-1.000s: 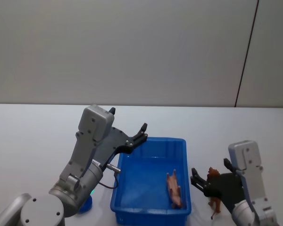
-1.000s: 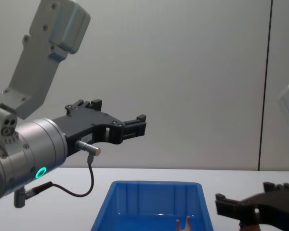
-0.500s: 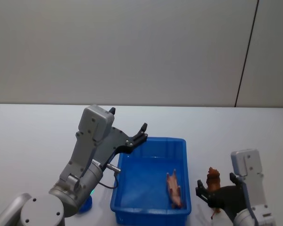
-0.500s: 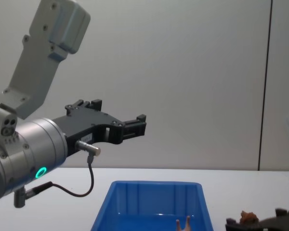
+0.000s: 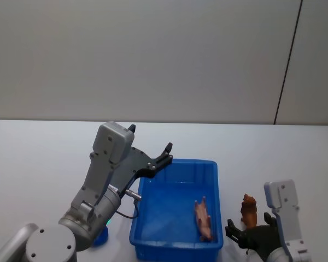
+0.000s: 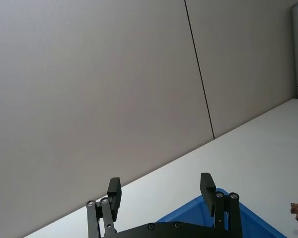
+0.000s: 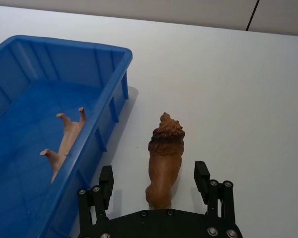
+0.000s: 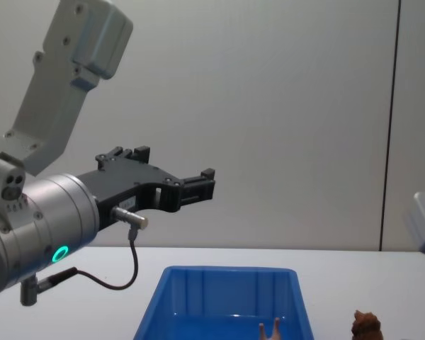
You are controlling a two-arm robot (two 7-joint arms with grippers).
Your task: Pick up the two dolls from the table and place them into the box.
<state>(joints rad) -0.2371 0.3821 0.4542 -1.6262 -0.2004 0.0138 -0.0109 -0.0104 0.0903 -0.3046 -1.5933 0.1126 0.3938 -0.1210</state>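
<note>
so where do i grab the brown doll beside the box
Probably its narrow trunk, behind the bulky mane. The brown doll stands upright on the table, apart from the box, flanks facing the open fingers of the right gripper. Come from its tail end, one finger per flank. The left gripper hangs idle by the box's far corner.

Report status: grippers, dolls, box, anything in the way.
Right gripper: jaws open astride brown doll, not gripping. Left gripper: open, raised near far-left corner of box. Pink doll lies in box; brown doll stands on table beside it. Only box wall between.
</note>
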